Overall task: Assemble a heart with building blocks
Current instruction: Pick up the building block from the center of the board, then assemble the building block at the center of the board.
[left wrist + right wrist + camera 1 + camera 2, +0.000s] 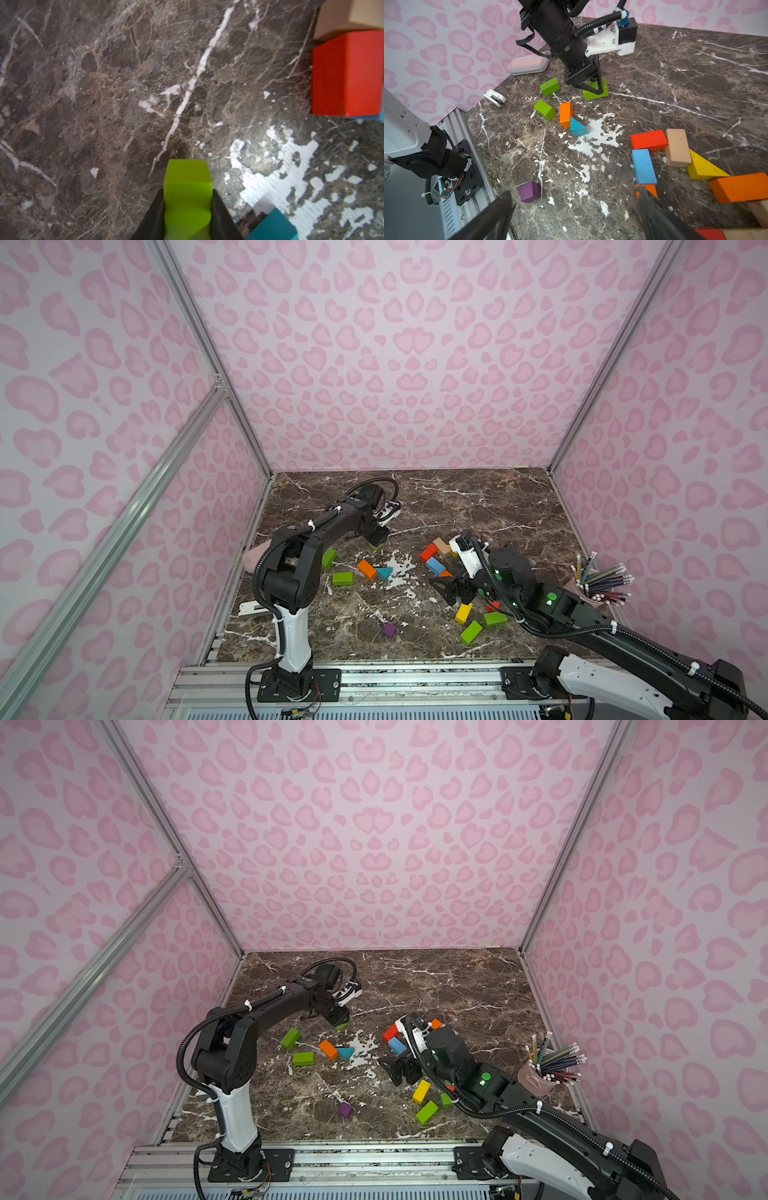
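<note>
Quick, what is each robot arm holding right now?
Left end effector: shut on a green block.
Right end effector: open, holding nothing.

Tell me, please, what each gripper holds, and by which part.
The left gripper clamps a green brick across its side faces; the right gripper is open, empty.

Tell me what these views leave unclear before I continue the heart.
Green brick: left gripper covers most of it in both top views; the left wrist view's edge cuts it off.
Blocks around the red brick: right arm hides some in both top views; right wrist view's edge crops the orange brick.
Pink pouch: mostly behind the left arm in a top view.
</note>
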`<state>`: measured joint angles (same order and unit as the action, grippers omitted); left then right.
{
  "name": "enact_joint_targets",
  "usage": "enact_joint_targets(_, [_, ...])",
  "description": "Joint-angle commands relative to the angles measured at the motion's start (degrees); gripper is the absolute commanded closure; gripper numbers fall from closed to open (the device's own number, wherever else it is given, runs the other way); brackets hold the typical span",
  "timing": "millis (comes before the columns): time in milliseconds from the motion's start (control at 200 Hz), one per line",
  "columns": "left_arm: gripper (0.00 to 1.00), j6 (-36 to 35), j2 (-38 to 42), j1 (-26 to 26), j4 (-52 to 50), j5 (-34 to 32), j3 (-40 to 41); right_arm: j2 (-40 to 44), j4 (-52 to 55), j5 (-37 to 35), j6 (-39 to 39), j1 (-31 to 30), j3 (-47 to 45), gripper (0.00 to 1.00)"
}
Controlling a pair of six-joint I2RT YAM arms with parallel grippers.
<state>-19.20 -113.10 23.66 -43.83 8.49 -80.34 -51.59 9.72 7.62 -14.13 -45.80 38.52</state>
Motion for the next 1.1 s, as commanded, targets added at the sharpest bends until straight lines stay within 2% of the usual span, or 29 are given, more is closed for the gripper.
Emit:
enact_joint_targets(0, [0.73, 4.14, 1.83, 1.40, 1.08, -0.22, -0.22, -0.03, -0.94, -0.50, -0.06, -0.07, 0.23, 0.04])
enact_joint_targets(440, [0.72, 14.67, 8.22, 10.27, 0.76, -3.61, 4.03, 0.18, -0.40, -1.62, -0.28, -0.07, 0.38, 0.04])
enact_joint_targets(730, [0.72, 19.75, 6.83, 13.92, 2.72, -3.53, 6.33, 0.82, 0.61, -1.88, -0.69, -0.06, 0.62, 0.04])
enact_joint_targets(1095, [0.71, 21.24, 4.65, 16.26, 4.11, -5.88, 7.52, 0.35, 0.80, -1.90, -0.68, -0.03, 0.59, 0.05])
